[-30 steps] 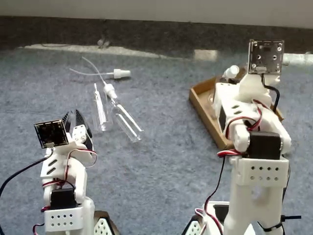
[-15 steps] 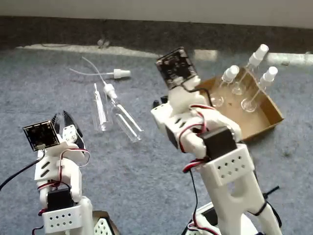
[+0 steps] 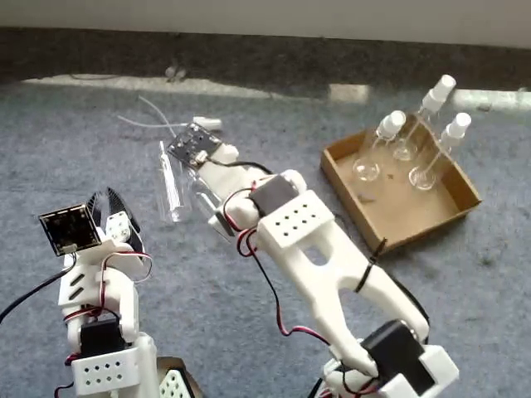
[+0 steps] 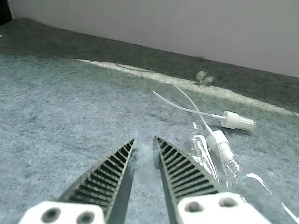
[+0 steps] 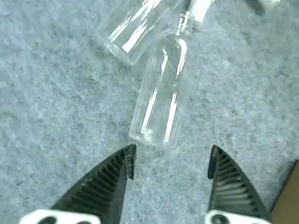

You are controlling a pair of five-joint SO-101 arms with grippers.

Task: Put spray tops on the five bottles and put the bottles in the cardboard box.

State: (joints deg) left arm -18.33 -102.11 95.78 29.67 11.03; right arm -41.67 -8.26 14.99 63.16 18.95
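Observation:
Two clear bottles lie on the grey carpet. One bottle [image 5: 161, 102] has a white spray top [image 5: 201, 8] at its neck and lies just beyond my right gripper [image 5: 173, 156], which is open wide above the carpet. The other bottle [image 3: 168, 178] lies bare beside it. A loose spray top [image 4: 238, 120] with a long tube lies farther back. My left gripper [image 4: 144, 142] hovers low near the bottles, open by a narrow gap, holding nothing. The cardboard box [image 3: 448, 207] at the right holds three upright bottles [image 3: 419, 145] with spray tops.
The right arm [image 3: 282, 220] stretches diagonally across the middle of the carpet and covers part of the lying bottles in the high view. A dark strip and a pale wall run along the far edge. A corner of the box [image 5: 290, 196] is near the right gripper.
The right arm swung from over the cardboard box leftward to the lying bottles, uncovering the three bottles in the box. The left arm shifted slightly left and back.

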